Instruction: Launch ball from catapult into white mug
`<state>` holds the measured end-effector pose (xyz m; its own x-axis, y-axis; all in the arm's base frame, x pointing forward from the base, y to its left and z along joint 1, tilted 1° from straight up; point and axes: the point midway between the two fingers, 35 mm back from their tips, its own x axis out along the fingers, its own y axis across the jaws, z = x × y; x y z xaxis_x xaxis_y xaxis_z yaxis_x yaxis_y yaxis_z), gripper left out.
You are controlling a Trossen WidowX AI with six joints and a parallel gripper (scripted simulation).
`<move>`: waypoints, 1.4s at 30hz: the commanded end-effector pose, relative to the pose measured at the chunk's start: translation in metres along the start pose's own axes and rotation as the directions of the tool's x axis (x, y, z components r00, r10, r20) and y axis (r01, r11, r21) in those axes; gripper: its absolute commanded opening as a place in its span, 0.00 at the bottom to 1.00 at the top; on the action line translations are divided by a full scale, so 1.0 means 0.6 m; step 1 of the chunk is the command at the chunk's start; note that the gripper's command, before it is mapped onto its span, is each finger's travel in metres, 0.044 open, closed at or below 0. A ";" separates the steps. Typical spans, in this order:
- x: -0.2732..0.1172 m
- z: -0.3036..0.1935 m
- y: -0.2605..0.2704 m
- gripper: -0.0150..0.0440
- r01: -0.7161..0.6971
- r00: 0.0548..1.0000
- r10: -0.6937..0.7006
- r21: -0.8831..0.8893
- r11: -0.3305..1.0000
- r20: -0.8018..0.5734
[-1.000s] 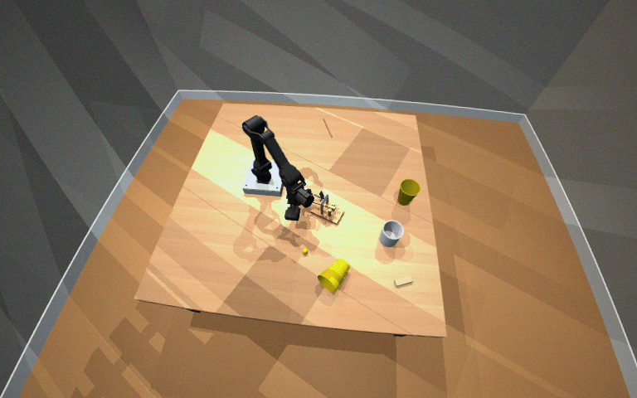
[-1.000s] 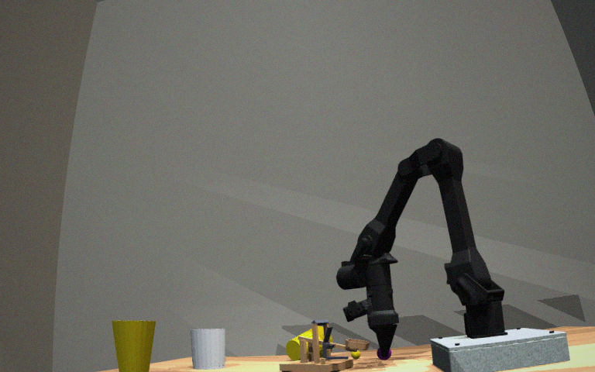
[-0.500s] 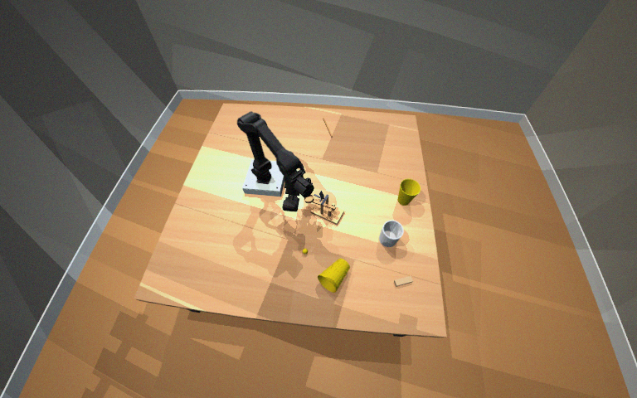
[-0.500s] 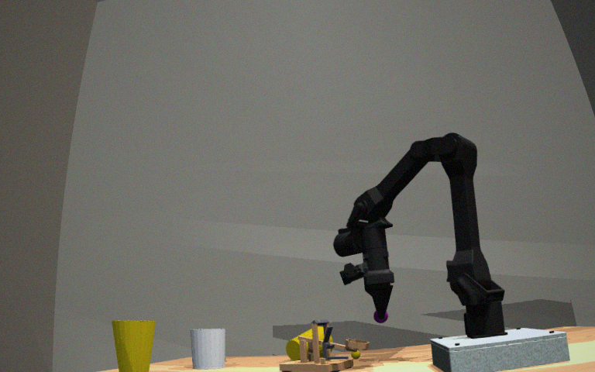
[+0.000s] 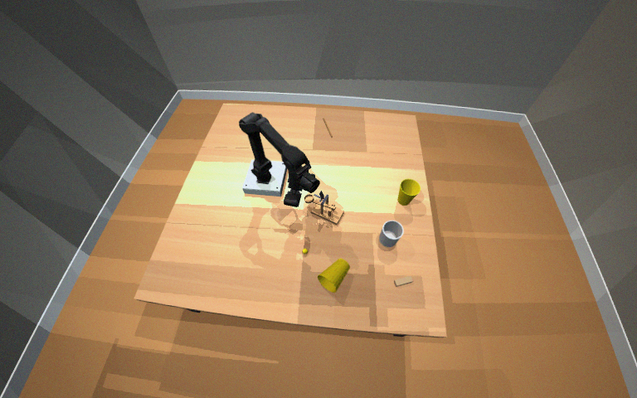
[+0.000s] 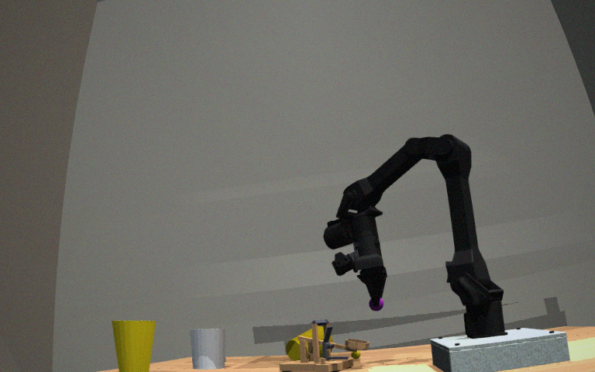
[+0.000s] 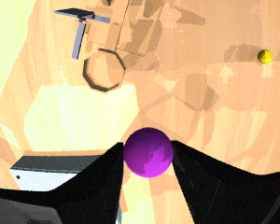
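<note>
My gripper (image 6: 376,301) (image 7: 147,147) is shut on a purple ball (image 6: 376,308) (image 7: 148,159) and holds it in the air, above the height of the catapult. The small wooden catapult (image 5: 336,217) (image 6: 315,366) stands on the table in front of the arm. Its round cup (image 5: 308,198) (image 6: 357,344) (image 7: 104,90) is empty and points toward the arm's side; in the wrist view it is ahead and to the left of the ball. The white mug (image 5: 391,235) (image 6: 208,349) stands upright beyond the catapult, near the table's far right edge in the top view.
A yellow cup (image 5: 407,191) (image 6: 134,346) stands upright near the mug. Another yellow cup (image 5: 333,276) (image 6: 297,349) lies on its side. A small yellow ball (image 5: 304,250) (image 6: 355,354) (image 7: 265,57) lies on the table. A small block (image 5: 403,281) and a thin stick (image 5: 328,128) also lie there.
</note>
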<state>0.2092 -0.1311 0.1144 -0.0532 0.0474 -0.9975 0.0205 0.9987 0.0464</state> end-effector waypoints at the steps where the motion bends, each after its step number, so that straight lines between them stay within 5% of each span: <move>1: 0.007 0.018 0.012 0.25 -0.022 0.999 0.024 0.055 0.998 -0.044; 18: 0.050 0.084 0.070 0.25 0.007 0.965 0.071 0.294 0.956 -0.254; 42: 0.100 0.088 0.069 0.25 0.008 0.964 0.071 0.297 0.955 -0.256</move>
<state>0.2604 -0.0885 0.0583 -0.3022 0.1178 -0.9459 0.3116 0.9500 0.0188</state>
